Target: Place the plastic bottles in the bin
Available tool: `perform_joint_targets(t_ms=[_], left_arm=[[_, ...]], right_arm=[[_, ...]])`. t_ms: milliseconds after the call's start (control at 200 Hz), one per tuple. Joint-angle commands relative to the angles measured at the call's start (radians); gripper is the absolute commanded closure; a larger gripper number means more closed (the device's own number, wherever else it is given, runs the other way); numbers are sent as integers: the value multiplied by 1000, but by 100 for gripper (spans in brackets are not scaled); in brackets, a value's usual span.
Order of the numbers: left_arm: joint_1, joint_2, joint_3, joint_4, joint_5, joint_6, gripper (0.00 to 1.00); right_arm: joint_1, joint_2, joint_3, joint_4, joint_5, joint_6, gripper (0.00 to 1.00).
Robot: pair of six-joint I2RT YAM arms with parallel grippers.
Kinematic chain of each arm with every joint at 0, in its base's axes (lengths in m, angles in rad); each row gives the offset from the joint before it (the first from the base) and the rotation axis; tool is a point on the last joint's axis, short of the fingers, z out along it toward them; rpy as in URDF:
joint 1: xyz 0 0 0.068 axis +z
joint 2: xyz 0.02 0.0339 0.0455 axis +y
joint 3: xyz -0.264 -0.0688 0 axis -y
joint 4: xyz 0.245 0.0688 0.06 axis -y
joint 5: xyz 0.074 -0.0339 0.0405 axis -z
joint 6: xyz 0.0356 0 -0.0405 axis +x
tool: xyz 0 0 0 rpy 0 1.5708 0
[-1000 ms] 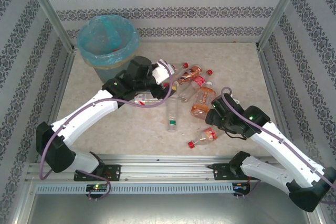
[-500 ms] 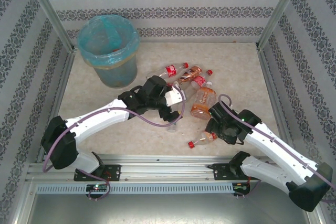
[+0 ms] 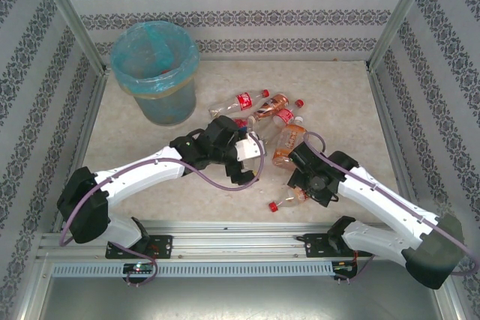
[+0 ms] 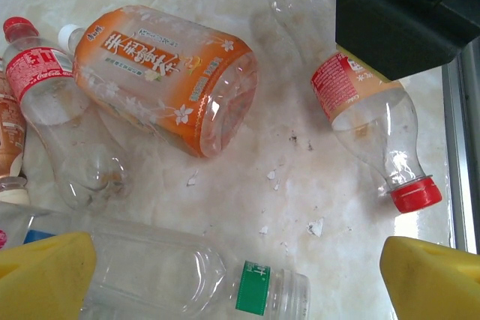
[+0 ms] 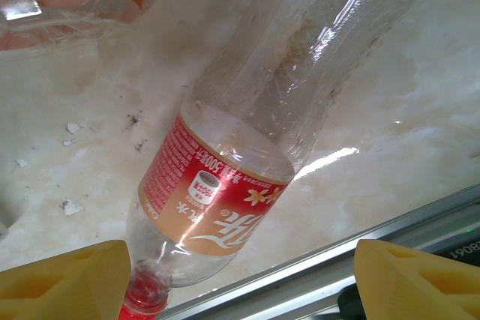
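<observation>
Hovering with jaws apart, left tool (image 4: 238, 279) and right tool (image 5: 240, 282) overhang crowded plastic bottles (image 4: 161, 80).

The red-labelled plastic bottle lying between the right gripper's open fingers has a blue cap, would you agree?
Not quite: its cap is red, as the right wrist view shows. The red-labelled plastic bottle does lie between the right gripper's open fingers.
</observation>
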Motion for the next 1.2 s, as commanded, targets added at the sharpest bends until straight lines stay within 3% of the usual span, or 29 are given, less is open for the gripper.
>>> perform_joint_targets(t_ms=[0,185,470,774,1194], left_arm=[[-19,-19,-9,6,18,44,0],[-22,-30,-18,7,17,50,0],[-26,-44,-36,34,16,42,0],[-26,-29,-34,34,18,37,0],[-26,-12,-39,38,11,37,0]], right_arm=[[11,6,-5,24,-3,64,21],[-16,11,-33,1,22,123,20],[-222,-85,-202,105,-41,99,25],[-302,36,-134,176,-63,-6,22],[-363,52,-62,163,-62,-66,21]])
